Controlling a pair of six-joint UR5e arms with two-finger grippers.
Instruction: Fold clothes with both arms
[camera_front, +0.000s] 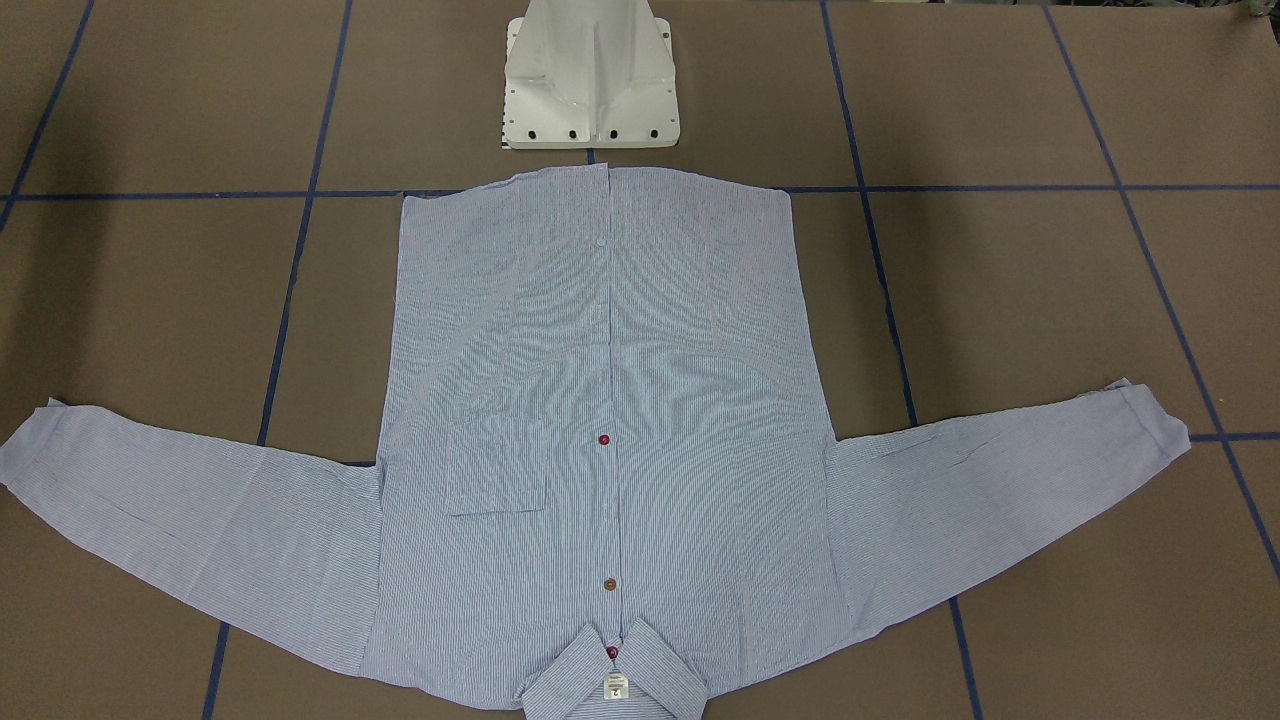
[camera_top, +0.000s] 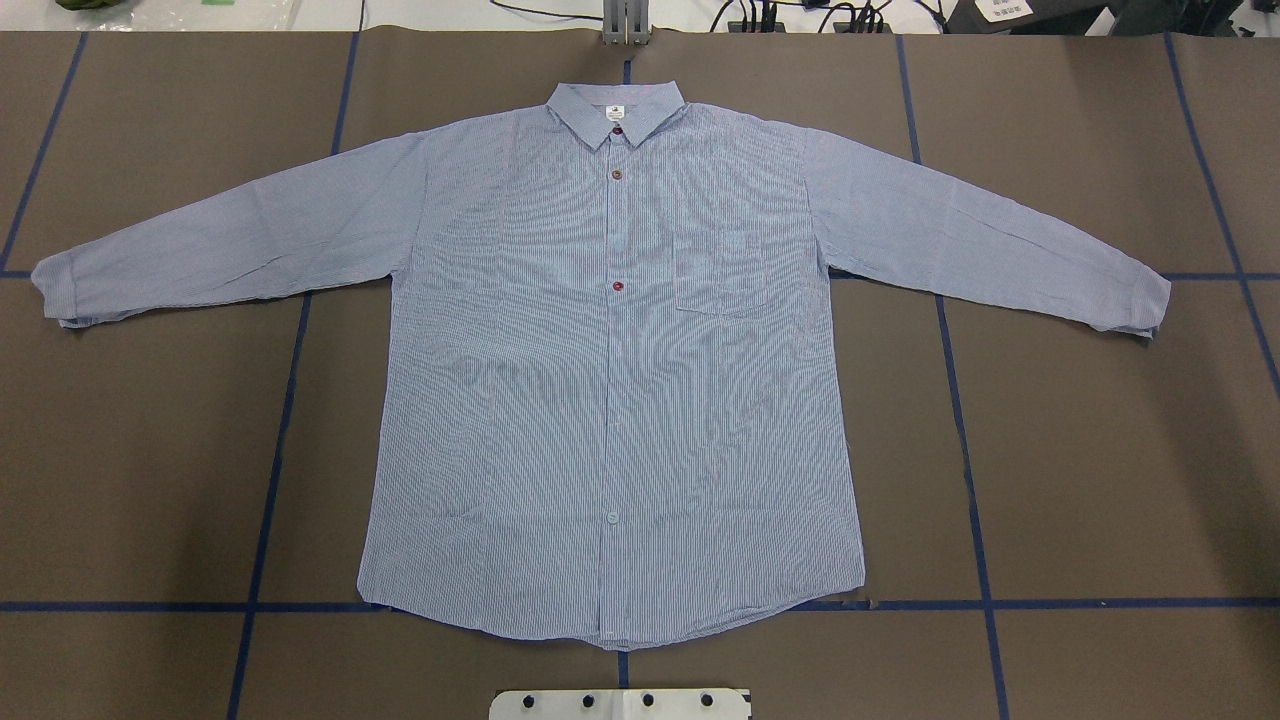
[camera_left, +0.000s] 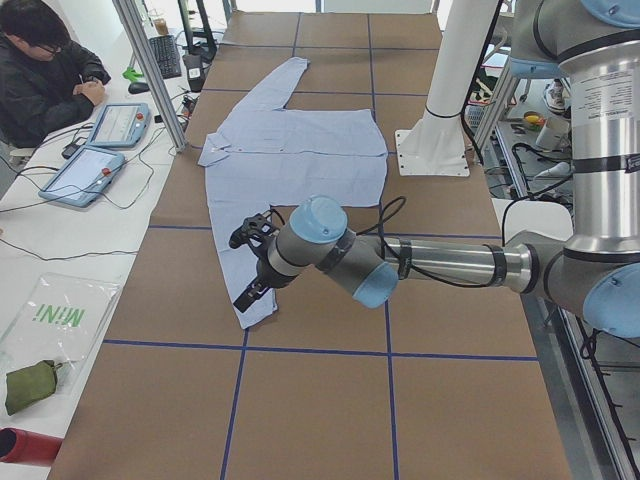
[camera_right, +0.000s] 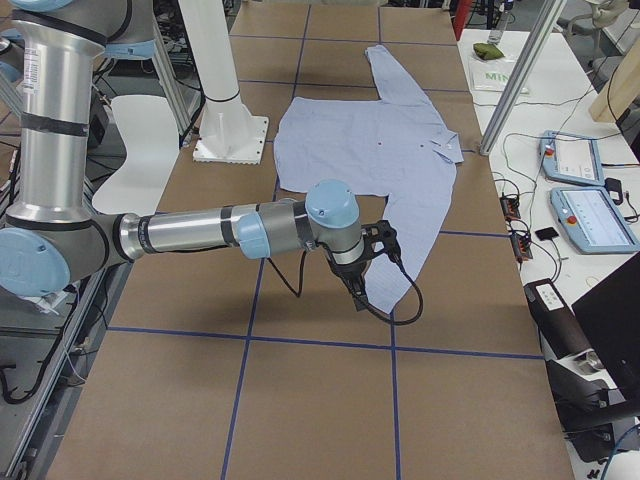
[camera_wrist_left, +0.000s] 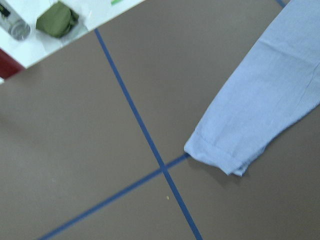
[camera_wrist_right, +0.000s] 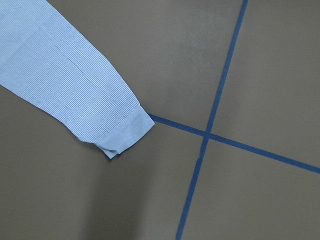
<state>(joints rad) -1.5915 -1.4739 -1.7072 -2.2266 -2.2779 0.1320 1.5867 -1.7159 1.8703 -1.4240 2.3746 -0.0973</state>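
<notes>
1. Shirt (camera_top: 610, 400) lies flat on the table (camera_top: 1100, 450), front up and buttoned. Its collar points away from the robot and both sleeves are spread outward.
2. Left gripper (camera_left: 246, 294) hangs near the left cuff (camera_wrist_left: 217, 155), and the right gripper (camera_right: 354, 288) hangs near the right cuff (camera_wrist_right: 127, 132). Judged step: approach to the sleeve ends.
3. Recommended: each gripper takes its own cuff through both layers, just inside the hem. Both lift together, only just clear of the table, and carry the sleeves inward evenly so the body does not drag.
4. Jaw opening cannot be told for either gripper. They show only in the side views, and no fingers appear in the wrist views.
5. The grippers are well above the cloth. The collar (camera_front: 612, 680) is cut off at the front view's lower edge.
</notes>
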